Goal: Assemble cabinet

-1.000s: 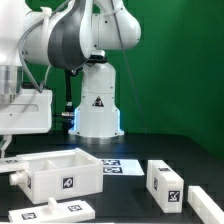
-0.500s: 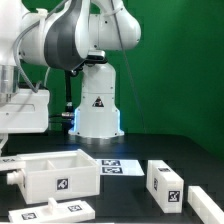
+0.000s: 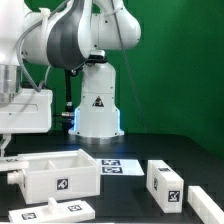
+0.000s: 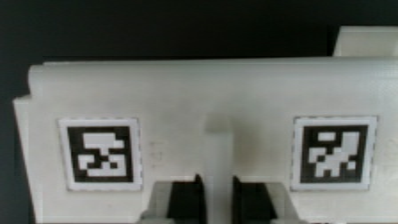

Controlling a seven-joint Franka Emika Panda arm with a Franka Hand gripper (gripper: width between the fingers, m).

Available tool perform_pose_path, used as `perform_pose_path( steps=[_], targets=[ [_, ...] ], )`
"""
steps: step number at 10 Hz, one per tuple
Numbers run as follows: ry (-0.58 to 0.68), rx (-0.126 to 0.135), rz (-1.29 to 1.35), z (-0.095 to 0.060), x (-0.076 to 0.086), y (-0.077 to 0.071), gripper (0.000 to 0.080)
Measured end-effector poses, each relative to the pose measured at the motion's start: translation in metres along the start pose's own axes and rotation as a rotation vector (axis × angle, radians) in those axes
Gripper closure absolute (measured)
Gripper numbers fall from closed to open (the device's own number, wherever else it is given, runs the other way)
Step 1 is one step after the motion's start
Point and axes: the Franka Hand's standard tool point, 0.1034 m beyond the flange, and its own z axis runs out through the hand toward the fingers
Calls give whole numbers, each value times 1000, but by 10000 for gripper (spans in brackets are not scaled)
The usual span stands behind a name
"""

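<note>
In the wrist view a white cabinet panel (image 4: 214, 100) with two black-and-white tags fills the picture, very close to the camera. My gripper (image 4: 217, 185) has its two dark fingers (image 4: 175, 202) nearly together, with a thin strip of the panel between them, so it is shut on the panel. In the exterior view my hand (image 3: 25, 110) hangs at the far left above the table, and the fingers and held panel are cut off by the frame edge. The open white cabinet box (image 3: 60, 172) lies below it on the black table.
The marker board (image 3: 115, 163) lies behind the box. Two white tagged blocks (image 3: 165, 180) (image 3: 205, 200) lie at the exterior view's right. A flat tagged panel (image 3: 50, 211) lies at the front edge. The robot base (image 3: 97, 105) stands behind.
My hand has shifted only slightly sideways at the exterior view's left. The open box has shifted slightly left; the other parts on the table have not moved.
</note>
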Motion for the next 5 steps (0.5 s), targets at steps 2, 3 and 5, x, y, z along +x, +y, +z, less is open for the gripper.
perform_pose_path(
  steps=[2, 3, 5],
  targets=[
    [-1, 1, 21, 0, 4, -4, 737],
    [-1, 1, 17, 0, 4, -4, 737],
    [0, 1, 17, 0, 4, -4, 737]
  ],
)
